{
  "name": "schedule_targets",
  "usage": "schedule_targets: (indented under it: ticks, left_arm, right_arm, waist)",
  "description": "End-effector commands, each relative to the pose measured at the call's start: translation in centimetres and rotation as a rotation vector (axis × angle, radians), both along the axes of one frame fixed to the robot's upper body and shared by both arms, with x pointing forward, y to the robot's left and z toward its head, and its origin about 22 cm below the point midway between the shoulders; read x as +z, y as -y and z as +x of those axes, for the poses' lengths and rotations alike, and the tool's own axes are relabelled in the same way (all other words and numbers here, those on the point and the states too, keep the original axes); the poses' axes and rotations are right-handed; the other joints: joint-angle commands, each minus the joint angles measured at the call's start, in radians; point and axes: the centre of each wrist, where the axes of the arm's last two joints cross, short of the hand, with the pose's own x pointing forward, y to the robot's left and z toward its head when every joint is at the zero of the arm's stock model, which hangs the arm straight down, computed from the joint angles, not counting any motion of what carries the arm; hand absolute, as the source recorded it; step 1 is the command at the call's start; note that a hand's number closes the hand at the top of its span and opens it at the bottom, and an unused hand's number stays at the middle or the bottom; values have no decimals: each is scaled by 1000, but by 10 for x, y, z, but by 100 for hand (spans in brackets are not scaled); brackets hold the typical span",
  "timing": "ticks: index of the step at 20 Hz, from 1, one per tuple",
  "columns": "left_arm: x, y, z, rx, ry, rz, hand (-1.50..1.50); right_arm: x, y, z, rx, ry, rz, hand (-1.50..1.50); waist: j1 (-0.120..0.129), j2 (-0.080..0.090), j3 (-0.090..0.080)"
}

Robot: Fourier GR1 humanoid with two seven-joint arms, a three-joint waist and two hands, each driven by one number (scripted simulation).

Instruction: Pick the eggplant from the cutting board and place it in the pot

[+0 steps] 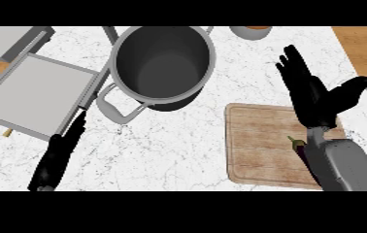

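A dark purple eggplant [298, 149] lies on the wooden cutting board [258, 147] at the lower right; only its stem end shows beside my right forearm, the rest is hidden under the arm. My right hand [309, 92] hovers over the board's upper right corner, fingers straight and spread, thumb out to the right, holding nothing. The grey steel pot [163, 64] stands empty at the upper middle, with a handle at its lower left. My left hand shows at the lower left.
A grey tray [43, 93] lies at the left. My left hand is by its right edge, at the lower left. An orange-rimmed bowl [251, 31] sits at the top. A wooden surface [353, 45] borders the counter's right.
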Motion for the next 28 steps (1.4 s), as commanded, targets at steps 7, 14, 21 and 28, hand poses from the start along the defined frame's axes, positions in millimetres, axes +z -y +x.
schedule_targets:
  ticks: [7,14,21,28]
  left_arm:
    - [21,-43,15,172,72,113,0]
    - [40,-55,30,253,40,94,0]
    - [56,-38,47,247,43,104,0]
    - [43,-50,41,232,42,89,0]
  right_arm:
    - [35,57,-15,180,129,-896,150]
    - [-31,36,-97,-80,399,-821,-150]
    - [18,59,-124,-22,211,-1148,-150]
    - [65,37,-146,64,-49,-1406,-150]
  waist:
    - [-32,-29,-11]
    - [-51,-5,21]
    - [-46,-4,17]
    - [-30,-1,16]
